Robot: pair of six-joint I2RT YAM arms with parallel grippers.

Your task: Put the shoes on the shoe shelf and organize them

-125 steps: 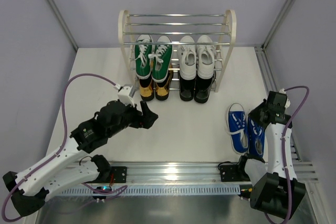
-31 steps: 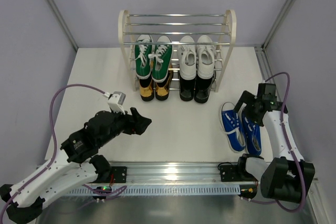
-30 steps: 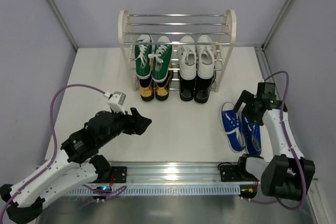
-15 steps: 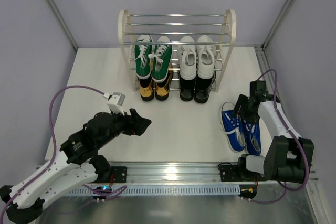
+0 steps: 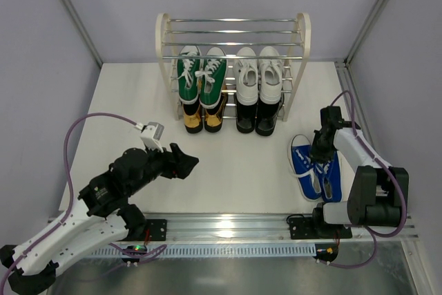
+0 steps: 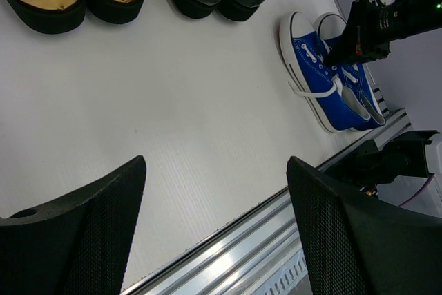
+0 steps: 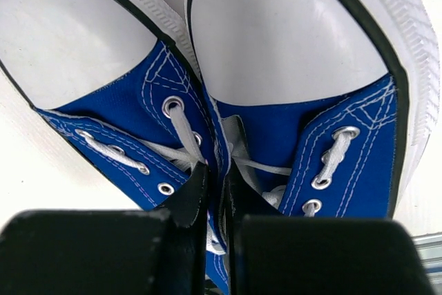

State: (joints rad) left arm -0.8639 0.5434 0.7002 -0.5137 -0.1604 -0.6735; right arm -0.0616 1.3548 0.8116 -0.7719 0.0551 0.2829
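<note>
White tabletop is being cleared: at 12 o'clock the shoe shelf is carrying green canvas sneakers, white sneakers, gold loafers and black dress shoes. Only the blue canvas sneakers, at 4 o'clock, are left on the table. Their adjoining inner edges are being pinched by the clenched right gripper. The left gripper is being held released at 8 o'clock.

One shoe shelf stands at twelve o'clock. There are ten shoes, five pairs: two green canvas sneakers, two white sneakers, two gold loafers and two black dress shoes on it, and two blue canvas sneakers at four o'clock. Two robot arms.
</note>
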